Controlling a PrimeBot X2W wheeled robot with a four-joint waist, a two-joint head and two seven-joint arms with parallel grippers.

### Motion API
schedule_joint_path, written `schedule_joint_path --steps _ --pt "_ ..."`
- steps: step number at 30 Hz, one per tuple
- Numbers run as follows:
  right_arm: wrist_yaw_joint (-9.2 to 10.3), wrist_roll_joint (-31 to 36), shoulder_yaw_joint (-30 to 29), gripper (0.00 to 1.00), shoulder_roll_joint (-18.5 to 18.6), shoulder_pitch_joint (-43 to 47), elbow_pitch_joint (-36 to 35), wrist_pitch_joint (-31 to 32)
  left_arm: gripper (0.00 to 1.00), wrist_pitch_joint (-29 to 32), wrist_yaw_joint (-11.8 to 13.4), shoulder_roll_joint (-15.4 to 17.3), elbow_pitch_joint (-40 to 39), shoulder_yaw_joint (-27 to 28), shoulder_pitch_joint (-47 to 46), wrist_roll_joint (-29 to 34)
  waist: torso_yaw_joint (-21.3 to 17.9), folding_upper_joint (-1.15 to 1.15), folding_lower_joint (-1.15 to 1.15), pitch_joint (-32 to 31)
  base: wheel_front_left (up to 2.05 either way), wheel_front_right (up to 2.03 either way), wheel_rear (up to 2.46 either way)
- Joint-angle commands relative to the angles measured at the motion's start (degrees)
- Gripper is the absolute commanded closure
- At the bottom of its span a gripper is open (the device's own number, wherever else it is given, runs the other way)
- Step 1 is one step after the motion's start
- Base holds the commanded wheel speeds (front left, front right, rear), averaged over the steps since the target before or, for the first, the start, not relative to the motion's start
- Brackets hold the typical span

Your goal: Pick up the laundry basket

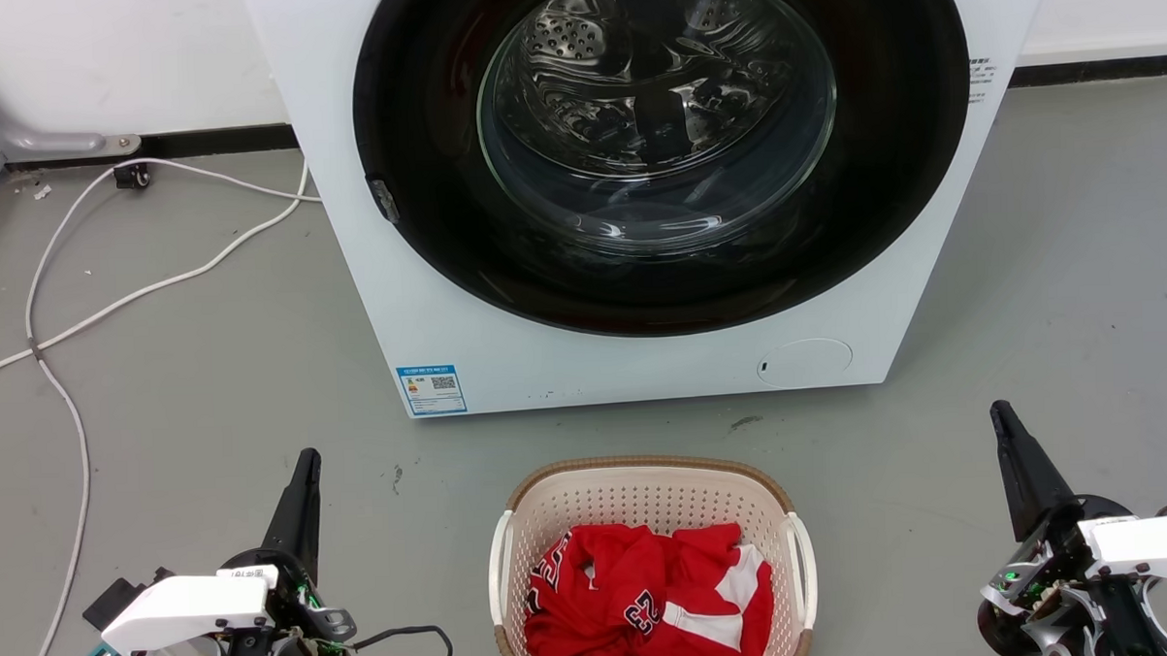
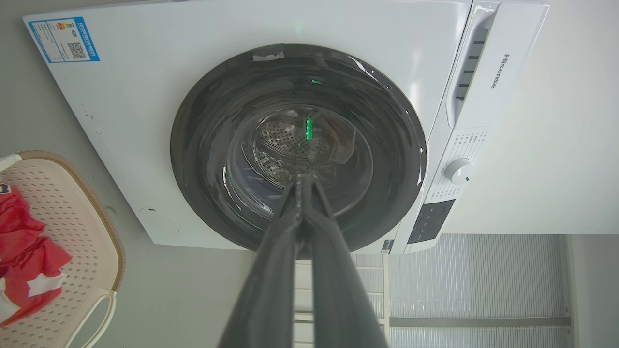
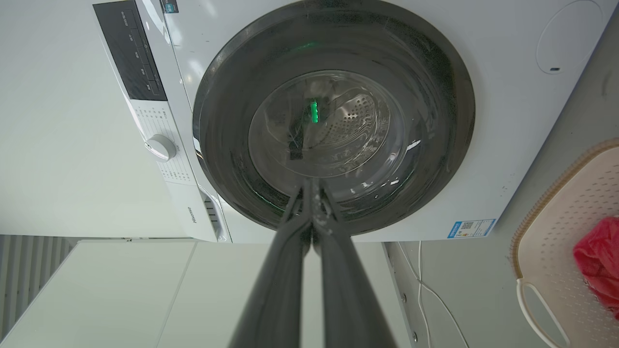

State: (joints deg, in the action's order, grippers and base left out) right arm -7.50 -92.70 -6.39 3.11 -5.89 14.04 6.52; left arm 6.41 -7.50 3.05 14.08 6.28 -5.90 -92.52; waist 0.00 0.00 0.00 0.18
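Bottom centre of the head view: laundry basket [image 1: 647,465] stands on the grey floor [image 1: 207,380] in front of the washing machine [image 1: 466,303], apart from it. A red jersey [image 1: 641,598] is bundled inside.

Both white side handles are free, the left handle [image 1: 498,574] at the basket's left edge and the right handle [image 1: 805,563] at its right edge.

Progress, by my reading: none of the pick-up is done. The basket is not raised and nothing touches it.

Left gripper [image 1: 306,466] sits at lower left and right gripper [image 1: 1000,415] at lower right, one on either side of the basket and each well apart from it.

Fingers: both pairs are pressed together tip to tip, with no gap at the tips in either wrist view. Nothing is held and nothing is touched.

Remaining, as I judge it: part the fingers, bring each gripper in to its handle, close, then lift the basket level.
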Motion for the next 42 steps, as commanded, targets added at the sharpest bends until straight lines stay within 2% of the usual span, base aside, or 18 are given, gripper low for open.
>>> schedule_joint_path --steps 1,14,15,21,26,42 --pt "0.02 0.4 -0.1 1.0 -0.2 -0.6 0.0 0.0 1.0 0.2 -0.1 0.0 0.1 0.2 -0.6 0.0 0.0 0.0 0.0 0.0 0.0 0.0 0.0" --pt "0.02 0.4 -0.1 1.0 -0.2 -0.6 0.0 0.1 1.0 0.2 -0.1 -0.1 0.1 0.3 -0.6 0.1 0.0 0.0 0.0 0.0 0.0 0.0 0.0" --pt "0.0 0.0 0.0 0.0 0.0 0.0 0.0 0.0 0.0 0.0 0.0 0.0 0.0 0.0 0.0 0.0 0.0 0.0 0.0 0.0 0.0 0.0 0.0" --pt "0.01 0.8 0.4 0.0 -0.1 1.0 0.9 -1.0 0.0 -1.0 0.0 -0.2 0.6 -0.2 0.9 0.9 0.0 0.0 0.0 0.0 0.0 0.0 0.0" --pt "0.01 4.2 0.6 0.0 -0.1 1.0 -0.2 -2.5 0.0 -2.5 0.0 -0.2 -0.5 0.2 0.8 4.6 0.0 0.0 0.0 0.1 0.0 0.0 0.0" --pt "0.01 27.9 2.7 0.0 -0.1 1.5 -4.8 -6.6 0.0 -6.6 2.9 -0.2 -5.8 -1.6 1.0 23.7 0.0 0.0 0.0 0.3 0.0 0.0 0.0"
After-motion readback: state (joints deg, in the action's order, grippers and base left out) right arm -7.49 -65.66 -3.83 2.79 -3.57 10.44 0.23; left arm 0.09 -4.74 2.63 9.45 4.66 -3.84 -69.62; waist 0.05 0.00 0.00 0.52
